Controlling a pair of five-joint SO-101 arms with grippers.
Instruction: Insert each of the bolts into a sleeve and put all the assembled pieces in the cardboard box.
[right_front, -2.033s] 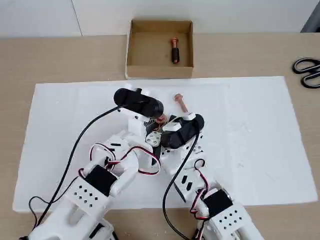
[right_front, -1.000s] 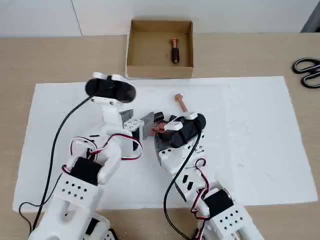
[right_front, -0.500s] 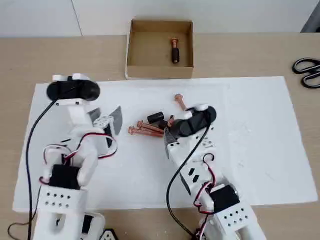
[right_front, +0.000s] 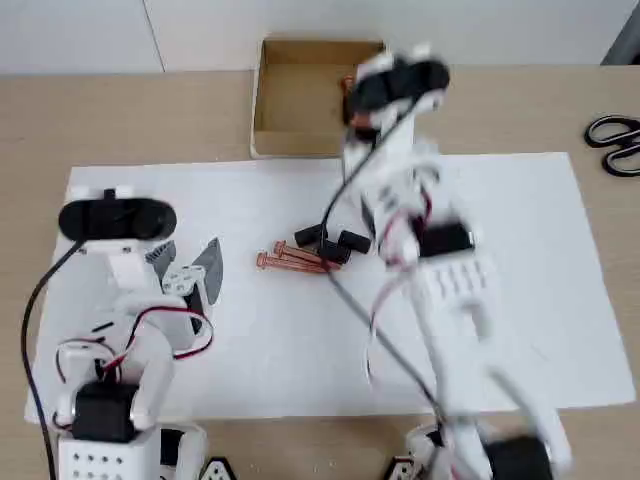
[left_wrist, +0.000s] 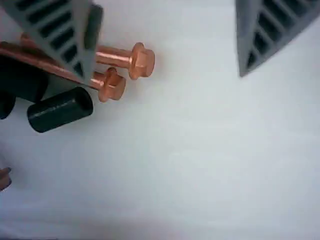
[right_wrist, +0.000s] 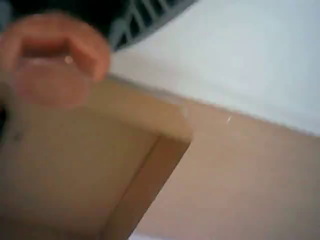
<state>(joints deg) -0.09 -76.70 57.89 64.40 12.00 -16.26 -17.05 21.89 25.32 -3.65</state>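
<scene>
- right arm is swinging up from the loose pile to the cardboard box (right_front: 300, 105) at 12 o'clock, while the left arm is pulling back toward 9 o'clock.
- right gripper (right_front: 365, 115) is hovering over the box, apparently clamping a copper-headed bolt (right_wrist: 50, 60); blur is hiding any sleeve on it.
- left gripper (right_front: 188, 258) is hanging wide open, holding nothing.
- slim copper bolts (right_front: 290, 260) and stubby black sleeves (right_front: 352, 242) are lying loose mid-mat, so most assembling is remaining.
</scene>
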